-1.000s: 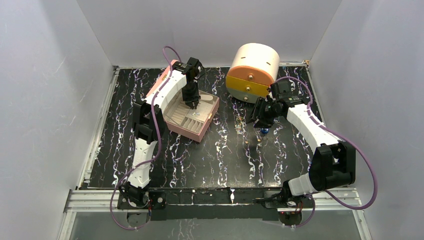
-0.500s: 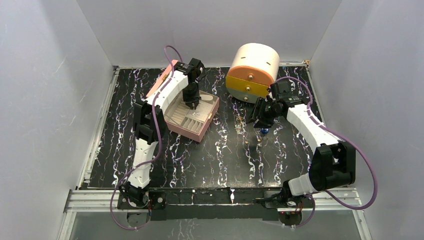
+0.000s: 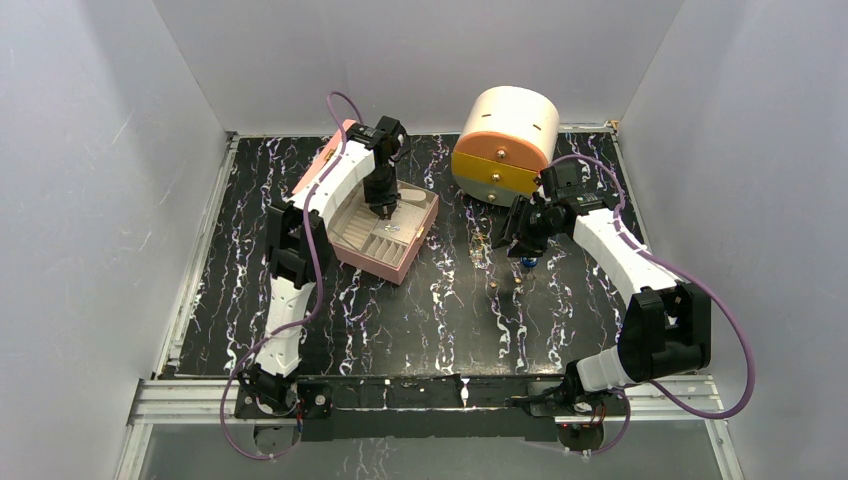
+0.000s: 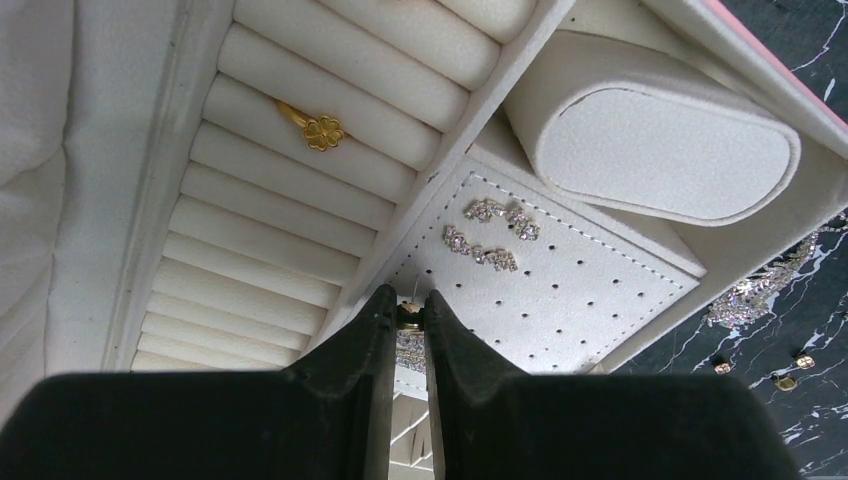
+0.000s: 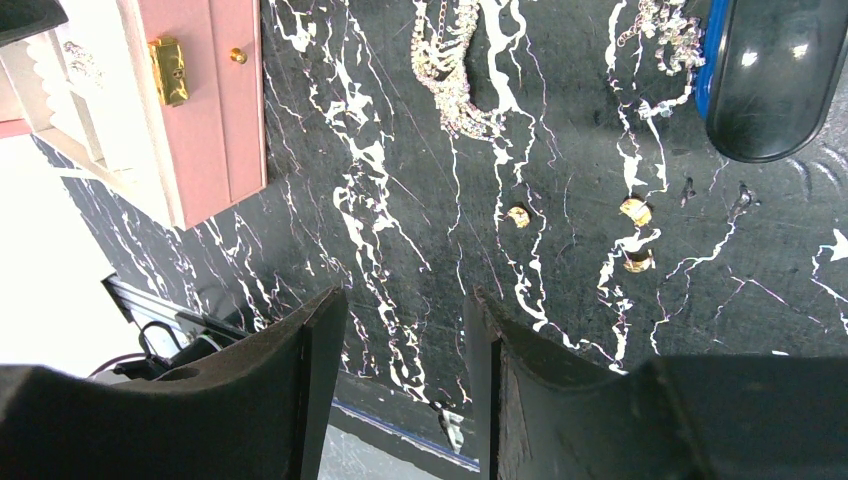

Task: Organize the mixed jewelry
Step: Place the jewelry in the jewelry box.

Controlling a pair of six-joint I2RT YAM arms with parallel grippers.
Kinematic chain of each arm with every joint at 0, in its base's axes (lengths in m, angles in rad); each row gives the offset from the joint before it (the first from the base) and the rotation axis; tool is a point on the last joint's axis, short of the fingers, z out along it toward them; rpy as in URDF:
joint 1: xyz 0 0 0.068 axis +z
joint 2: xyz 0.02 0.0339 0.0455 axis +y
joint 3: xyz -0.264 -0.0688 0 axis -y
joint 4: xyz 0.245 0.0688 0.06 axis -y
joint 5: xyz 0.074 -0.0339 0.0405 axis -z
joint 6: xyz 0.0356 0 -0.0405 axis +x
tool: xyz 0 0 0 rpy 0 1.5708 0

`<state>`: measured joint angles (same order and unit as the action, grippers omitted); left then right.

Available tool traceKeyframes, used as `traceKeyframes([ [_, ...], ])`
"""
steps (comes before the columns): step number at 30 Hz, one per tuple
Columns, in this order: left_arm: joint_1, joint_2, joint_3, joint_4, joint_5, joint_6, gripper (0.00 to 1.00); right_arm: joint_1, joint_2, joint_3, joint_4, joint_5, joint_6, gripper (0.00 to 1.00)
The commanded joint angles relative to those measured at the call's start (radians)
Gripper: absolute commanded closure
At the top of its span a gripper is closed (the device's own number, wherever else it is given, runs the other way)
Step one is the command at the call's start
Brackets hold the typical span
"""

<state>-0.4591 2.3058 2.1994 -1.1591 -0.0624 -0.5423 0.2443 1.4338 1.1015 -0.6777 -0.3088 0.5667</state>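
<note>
My left gripper (image 3: 383, 208) is inside the open pink jewelry box (image 3: 385, 262). In the left wrist view it (image 4: 408, 305) is shut on a tiny gold earring (image 4: 408, 313), held just over the white perforated pad (image 4: 580, 290). Two sparkly earrings (image 4: 500, 215) sit on that pad. A gold clover ring (image 4: 322, 130) is in the ring rolls. My right gripper (image 3: 515, 240) is open and empty above the table. In the right wrist view it (image 5: 405, 320) is near three small gold pieces (image 5: 518, 215) and a sparkly chain (image 5: 455, 70).
A round cream and orange drawer box (image 3: 505, 140) stands at the back right. A blue elongated object (image 5: 770, 70) lies beside the loose pieces. A white oval cushion (image 4: 660, 150) fills one box compartment. White walls enclose the black marbled table (image 3: 440, 320).
My left gripper has shifted very slightly inside the box. The right arm has not visibly moved.
</note>
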Motion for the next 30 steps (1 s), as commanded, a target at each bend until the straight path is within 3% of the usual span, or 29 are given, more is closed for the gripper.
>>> traceKeyframes([
  [1,-0.001,-0.063,-0.022,0.024,0.051,0.0,1.0,0.005,-0.026,0.003,0.027,0.005,-0.018,0.44],
  [16,-0.001,-0.049,0.004,0.051,0.027,-0.007,1.0,0.004,-0.027,0.001,0.027,0.009,-0.021,0.44],
  [30,-0.001,-0.094,-0.024,-0.03,-0.002,-0.005,1.0,0.005,-0.024,-0.003,0.029,0.007,-0.022,0.44],
])
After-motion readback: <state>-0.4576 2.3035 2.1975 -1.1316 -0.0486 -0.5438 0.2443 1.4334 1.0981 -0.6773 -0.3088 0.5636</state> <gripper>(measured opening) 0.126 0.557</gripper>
